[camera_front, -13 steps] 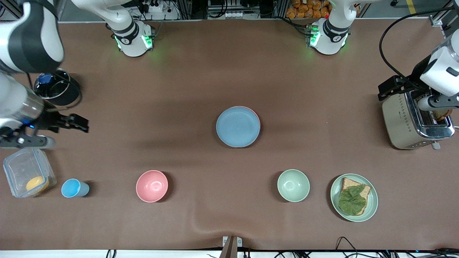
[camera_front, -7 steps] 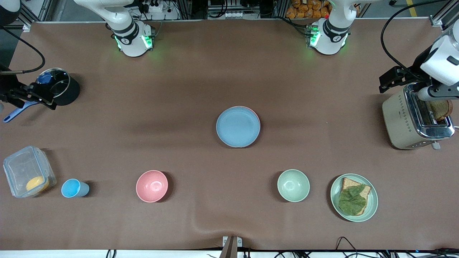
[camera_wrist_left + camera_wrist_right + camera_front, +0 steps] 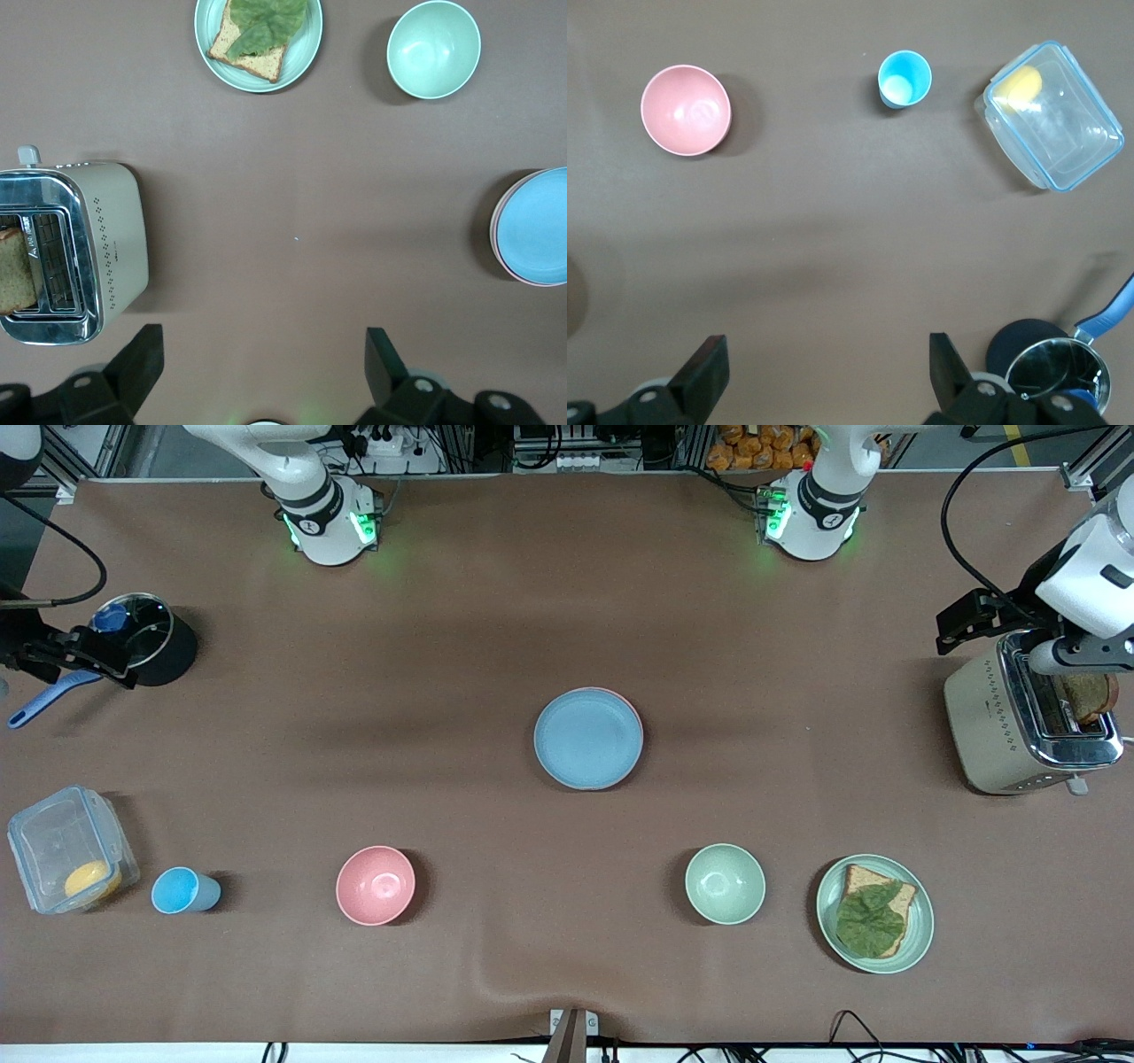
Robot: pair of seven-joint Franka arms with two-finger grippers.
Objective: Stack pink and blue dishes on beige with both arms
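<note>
Blue plate (image 3: 588,739) flat, topping pink plate (image 3: 633,710)

The left gripper (image 3: 259,365) and the right gripper (image 3: 826,365) are being held high, fingers spread wide apart.

text: none readable | labels: 0 | brands: 0 (toaster (image 3: 1028,722) markings illegible)
</note>
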